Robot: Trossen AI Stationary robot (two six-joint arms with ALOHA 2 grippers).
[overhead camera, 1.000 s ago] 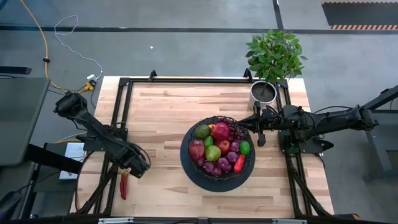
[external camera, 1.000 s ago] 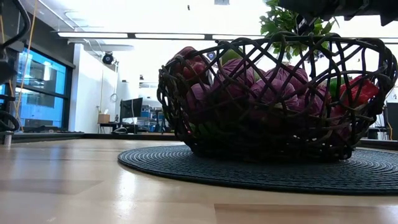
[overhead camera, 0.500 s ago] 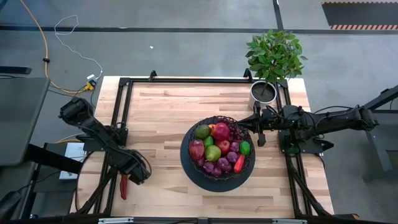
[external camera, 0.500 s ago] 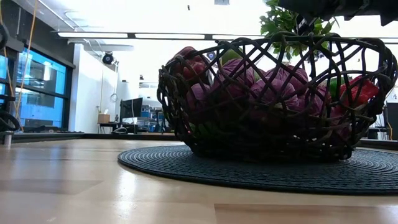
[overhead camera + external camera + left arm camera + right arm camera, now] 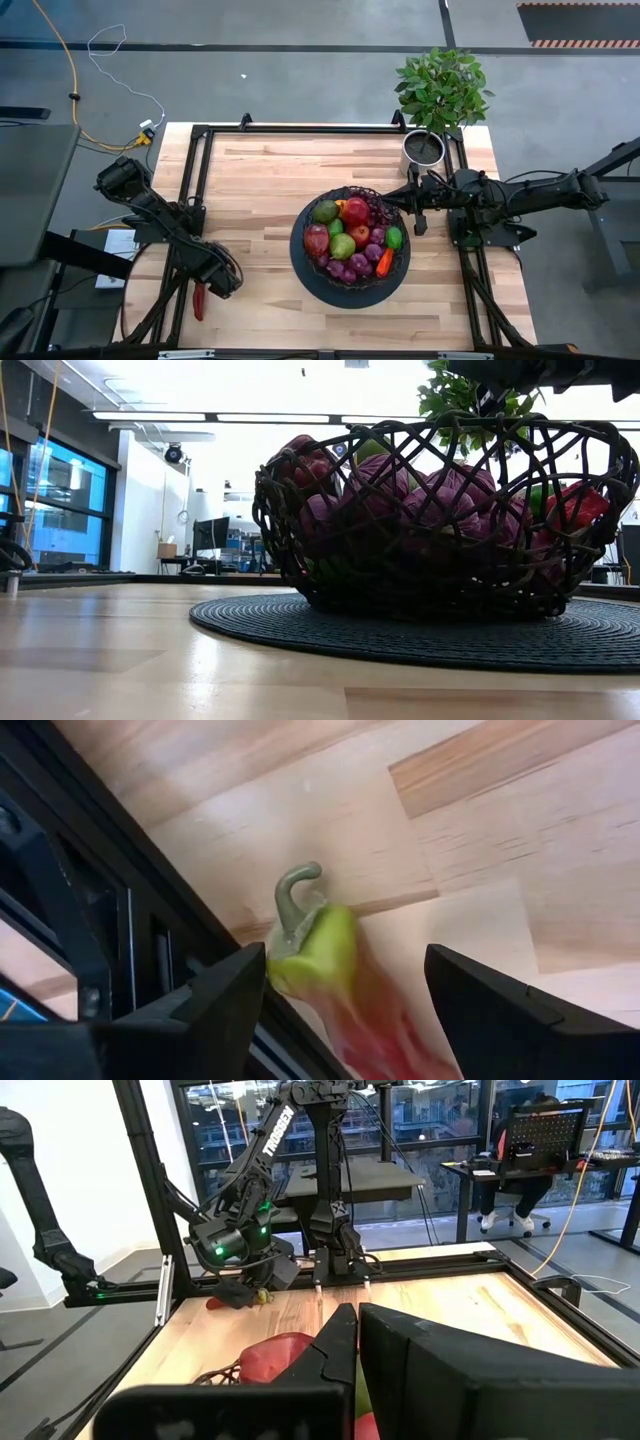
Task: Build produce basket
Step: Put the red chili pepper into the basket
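Note:
The black woven wire basket (image 5: 350,236) stands on a round dark mat and holds apples, a pear, grapes, a lime and other produce; it also fills the low view (image 5: 445,520). A long red pepper (image 5: 198,298) with a green stalk end (image 5: 300,935) lies on the table by the left frame rail. My left gripper (image 5: 216,277) hovers over the pepper, open, a finger on either side of its stalk end (image 5: 345,1000). My right gripper (image 5: 420,218) is shut, waiting just right of the basket's rim.
A small grey pot with a leafy green plant (image 5: 424,148) stands at the table's far right corner, close behind my right arm. Black frame rails (image 5: 186,200) run along the table's left and right sides. Bare wood (image 5: 260,180) lies left of and behind the basket.
My left gripper has moved a little toward the table's near edge and down toward the red pepper, staying open. The basket, its produce and my right arm have kept still.

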